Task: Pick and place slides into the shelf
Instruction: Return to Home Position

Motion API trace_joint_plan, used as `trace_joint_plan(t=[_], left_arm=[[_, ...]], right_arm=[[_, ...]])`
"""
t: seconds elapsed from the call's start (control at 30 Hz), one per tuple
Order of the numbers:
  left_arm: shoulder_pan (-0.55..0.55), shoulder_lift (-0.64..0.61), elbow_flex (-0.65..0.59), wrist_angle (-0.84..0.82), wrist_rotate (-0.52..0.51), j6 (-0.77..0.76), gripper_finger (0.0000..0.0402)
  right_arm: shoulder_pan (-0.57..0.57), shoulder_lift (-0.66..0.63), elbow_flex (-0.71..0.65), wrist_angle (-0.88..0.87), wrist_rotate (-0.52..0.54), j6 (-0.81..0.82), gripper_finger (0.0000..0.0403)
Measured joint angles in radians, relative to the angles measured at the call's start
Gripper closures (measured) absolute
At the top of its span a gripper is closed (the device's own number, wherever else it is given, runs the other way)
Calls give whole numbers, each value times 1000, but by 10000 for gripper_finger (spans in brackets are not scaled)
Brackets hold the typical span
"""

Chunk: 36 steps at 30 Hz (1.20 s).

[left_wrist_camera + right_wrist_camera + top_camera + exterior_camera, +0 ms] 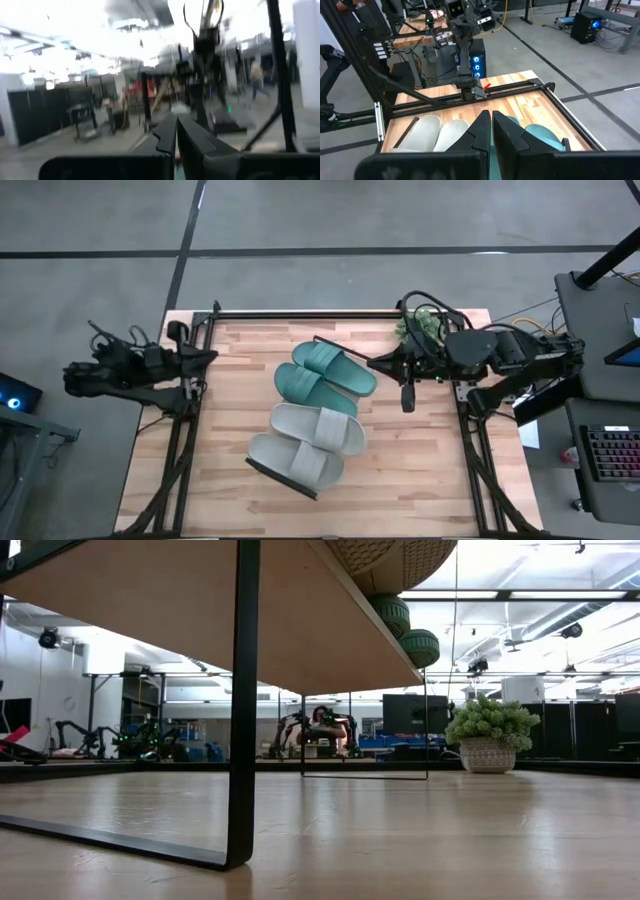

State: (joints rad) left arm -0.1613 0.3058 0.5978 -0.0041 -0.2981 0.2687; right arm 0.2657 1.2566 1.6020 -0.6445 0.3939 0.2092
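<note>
Ahead of your right gripper (pixel 373 363), four slides (pixel 312 420) lie on the shelf (pixel 150 600).
It is closed, just beside the teal pair (pixel 325 375); your left gripper (pixel 210 359), also closed, waits well apart.

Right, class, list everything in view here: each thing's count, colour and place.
teal slides: two, dark teal, on the shelf
grey slides: two, light grey, on the shelf beside the teal pair
shelf: one, light wood, dark frame, mid-table
plant: one, green, pale pot, table corner near the right arm
table: one, light wood
left tool: one, dark, shut, at the table's left edge
right tool: one, dark, shut, over the table's right side
</note>
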Motion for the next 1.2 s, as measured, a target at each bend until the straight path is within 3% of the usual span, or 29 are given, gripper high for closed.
trace_joint_plan(t=[0.2, 0.3, 0.7, 1.03, 1.2], left_arm=[[7, -88, -13, -170, -49, -44, 402], [8, -161, -56, -181, -16, -76, 401], [10, -277, -364, 24, 72, -230, 401], [11, -278, -486, 43, 53, -264, 401], [11, -279, -562, 89, -19, -290, 401]], right_arm=[[0, 16, 0, 0, 0, 0, 394], [0, 19, 0, 0, 0, 0, 394], [0, 21, 0, 27, 0, -17, 394], [0, 20, -3, 15, -12, -26, 394], [18, -18, -102, 81, -57, 0, 394]])
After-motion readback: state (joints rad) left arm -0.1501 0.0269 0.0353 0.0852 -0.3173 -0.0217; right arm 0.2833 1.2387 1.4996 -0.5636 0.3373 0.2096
